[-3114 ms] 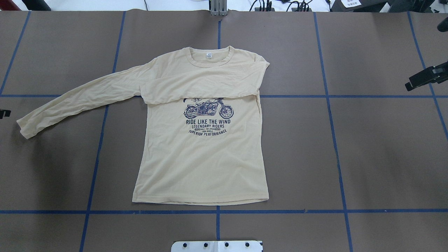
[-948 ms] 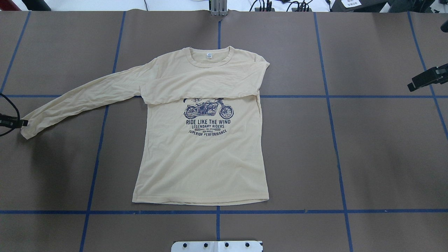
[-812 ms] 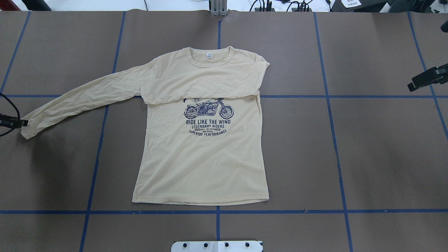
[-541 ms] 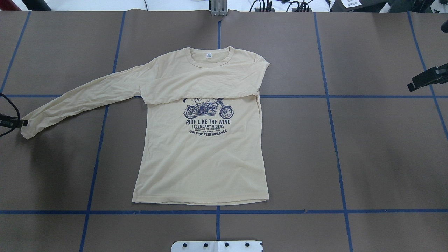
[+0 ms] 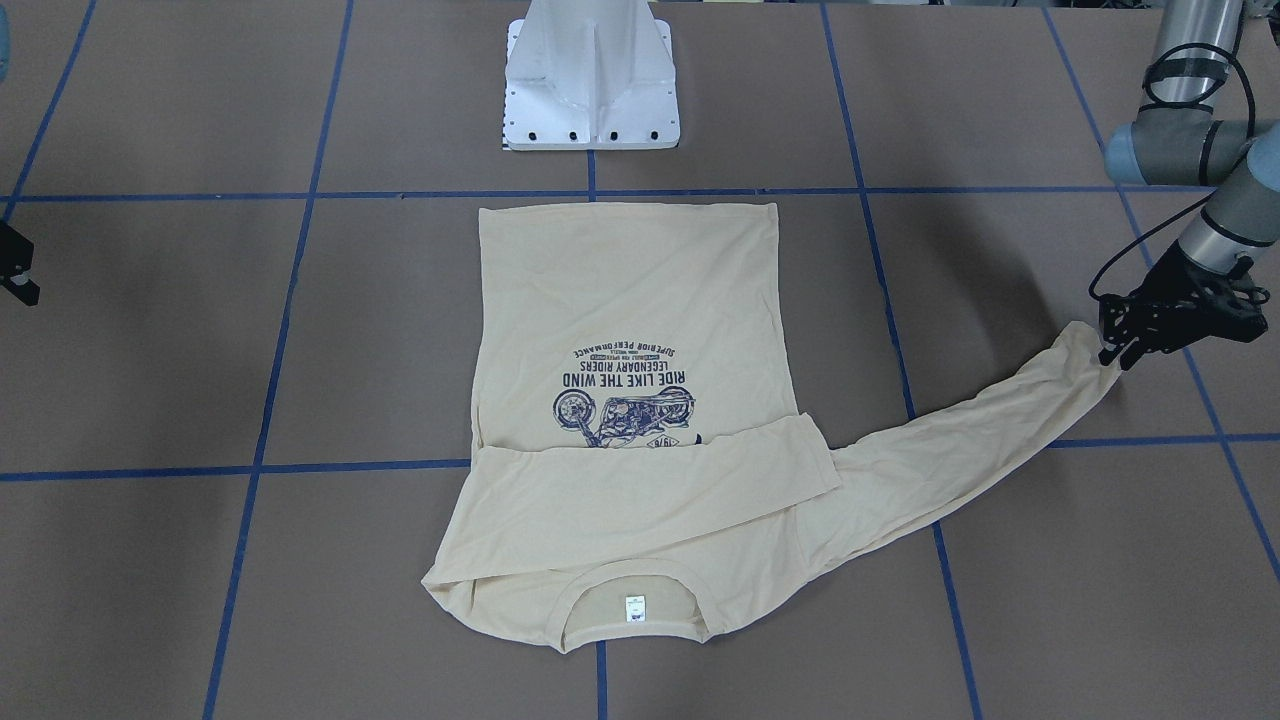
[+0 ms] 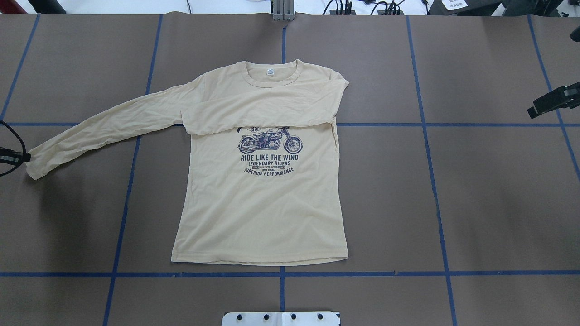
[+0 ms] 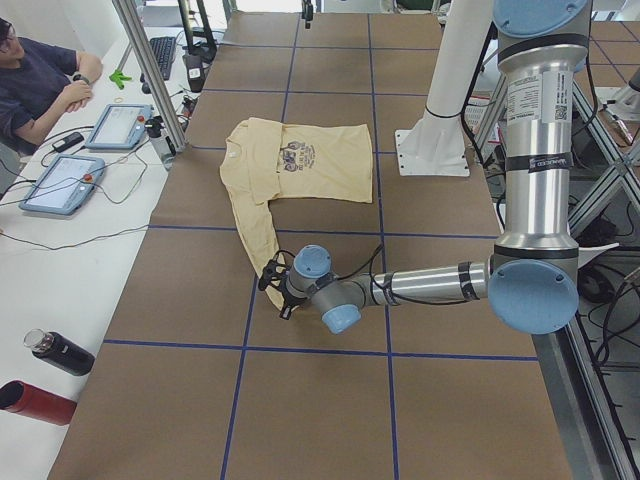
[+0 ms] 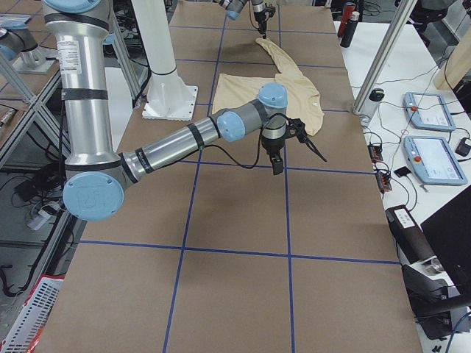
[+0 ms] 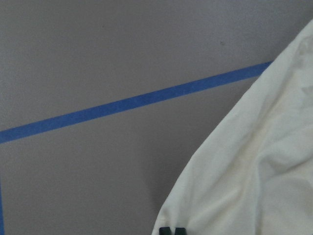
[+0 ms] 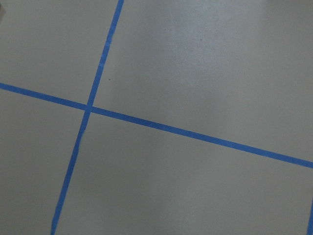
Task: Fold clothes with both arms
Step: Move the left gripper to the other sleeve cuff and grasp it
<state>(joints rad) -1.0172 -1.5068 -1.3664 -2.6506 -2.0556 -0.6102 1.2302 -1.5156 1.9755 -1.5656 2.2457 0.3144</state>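
Pale cream-yellow long-sleeved knit T-shirt [image 6: 258,213], flat on brown desk [image 6: 453,203]; outstretched sleeve [image 6: 104,131] runs lengthwise to black two-finger left tool [image 5: 1112,357], clenched on cuff [image 6: 35,166]. Right tool [image 6: 550,102]: well apart, grip state not discernible.

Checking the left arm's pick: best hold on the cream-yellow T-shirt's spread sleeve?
The cuff of the cream-yellow long-sleeved T-shirt, from the outer end: the sleeve lies flat, stretched away from the body, so that's its free tip. The black left gripper is there, jaws together.

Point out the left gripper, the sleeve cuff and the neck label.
left gripper [image 5: 1113,358]: front-facing view, between its fingertips.
sleeve cuff [image 6: 35,164]: overhead view, middle of the cuff end.
neck label [image 5: 634,607]: front-facing view, label's centre.
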